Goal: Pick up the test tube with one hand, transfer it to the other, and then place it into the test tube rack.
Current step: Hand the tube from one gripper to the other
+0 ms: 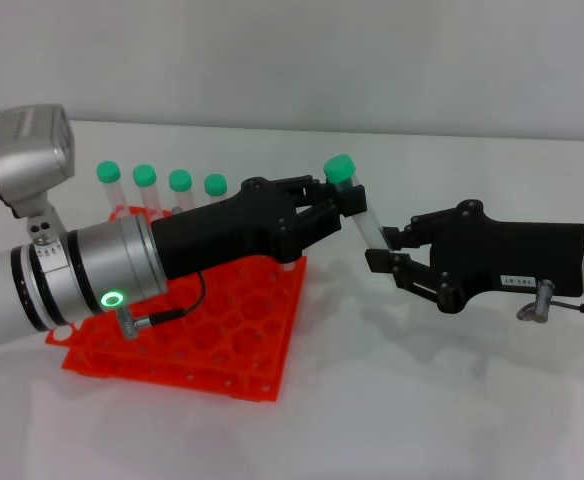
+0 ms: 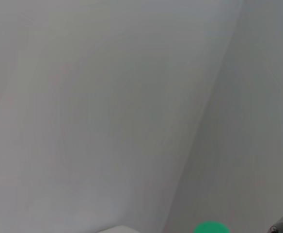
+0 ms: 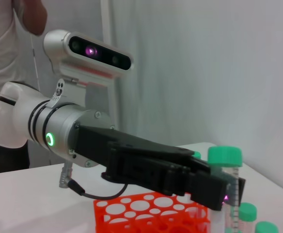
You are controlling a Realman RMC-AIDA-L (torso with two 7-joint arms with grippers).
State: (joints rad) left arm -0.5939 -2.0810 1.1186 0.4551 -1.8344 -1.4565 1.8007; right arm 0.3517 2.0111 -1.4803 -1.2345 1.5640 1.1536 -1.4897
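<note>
White counter [image 1: 452, 400] below, we watch both end effectors pinch the green-capped clear plastic test tube [image 1: 364, 210]: left end effector [image 1: 340, 205] seemingly near its cap, right end effector [image 1: 392, 250] lower; releasing early drops it short of the orange-red plastic rack [image 1: 222, 330].

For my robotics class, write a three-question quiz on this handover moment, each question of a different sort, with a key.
1. True or false: the test tube being handed over lies flat on the table.
2. Which gripper grips that tube near its green cap? A) left gripper B) right gripper C) neither
3. How many green-capped tubes stand in the orange-red rack in the head view?

Key
1. False: it is held in the air, tilted, between the two grippers.
2. A. The left gripper, on the arm with the green-lit ring, is at the cap end; the right gripper holds the lower end.
3. Four, in a row at the rack's far side.
</note>
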